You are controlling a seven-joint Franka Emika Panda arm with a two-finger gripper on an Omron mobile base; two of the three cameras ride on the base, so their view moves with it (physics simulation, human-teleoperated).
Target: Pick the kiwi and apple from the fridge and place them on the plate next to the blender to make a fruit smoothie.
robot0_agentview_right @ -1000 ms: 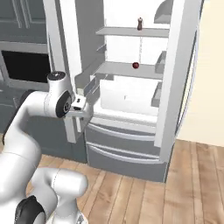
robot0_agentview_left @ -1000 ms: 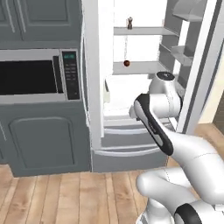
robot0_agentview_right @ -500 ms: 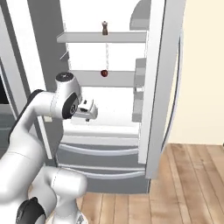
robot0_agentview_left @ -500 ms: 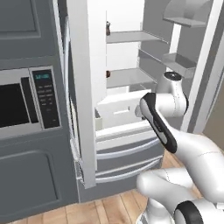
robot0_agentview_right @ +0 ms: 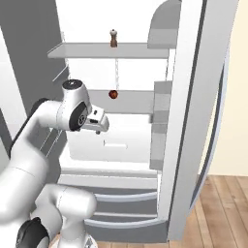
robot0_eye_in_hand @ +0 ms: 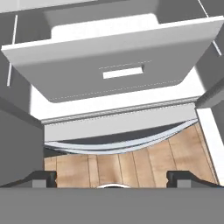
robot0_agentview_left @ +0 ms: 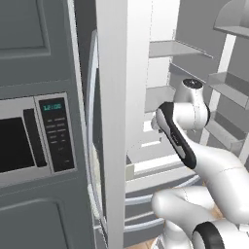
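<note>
Claw [robot0_eye_in_hand: 112, 177] spread wide, nothing between its tips; hand view has both dark tips at far 7 and 5 o'clock, aimed down at a white pull-out drawer [robot0_eye_in_hand: 118, 61] w/ slot handle, wood floor [robot0_eye_in_hand: 118, 164] below it.

Vs 1 s ago: base has driven closer to the tall grey fridge w/ white interior [robot0_agentview_right: 131, 121], so whole scene shifted, not the items. Left base view: grey built-in microwave w/ display [robot0_agentview_left: 34, 141] was already at left, now a little lower at 9 o'clock and somewhat bigger; fridge's left door edge [robot0_agentview_left: 116, 121] now a broad pale slab through the centre. Right base view: fridge interior larger and more head-on; right door [robot0_agentview_right: 198, 106] now runs the full height at 2–4 o'clock. Arm pose about the same, wrist level w/ the drawer zone, claw opening unchanged.

Small dark red round apple [robot0_agentview_right: 113, 94]: sits on grey middle shelf [robot0_agentview_right: 131, 97], approx 12 o'clock of frame centre, up and just right of the wrist, well apart from it. Looks dark red-brown, tiny, a thin pale vertical line rising above it. Brown pepper-mill bottle w/ pale top [robot0_agentview_right: 114, 38] upright on top shelf [robot0_agentview_right: 106, 50], directly above apple. Kiwi, plate, blender: can't tell where.
</note>
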